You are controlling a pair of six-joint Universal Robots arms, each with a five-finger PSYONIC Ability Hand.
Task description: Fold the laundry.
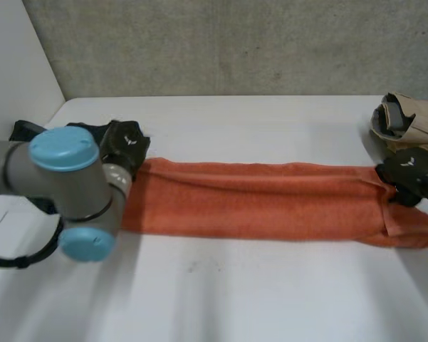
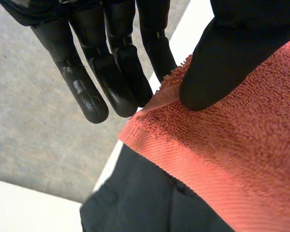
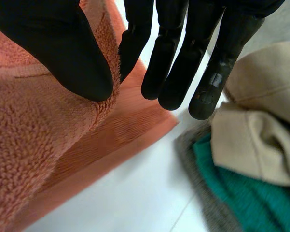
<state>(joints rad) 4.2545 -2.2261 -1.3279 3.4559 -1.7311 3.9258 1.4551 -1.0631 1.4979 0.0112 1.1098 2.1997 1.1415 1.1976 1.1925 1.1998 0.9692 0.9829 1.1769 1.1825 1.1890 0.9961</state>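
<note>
One orange towel (image 1: 256, 199), ends in left hand (image 1: 124, 142) and right hand (image 1: 409, 174).

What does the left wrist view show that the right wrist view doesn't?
Left wrist view: the left robot hand pinching a corner of the orange towel, with a black garment beneath that edge. Right wrist view: the right robot hand pinching the towel's other end, and a pile of clothes, beige, teal and grey, beside its fingertips. Both: the orange towel and the white table.
</note>
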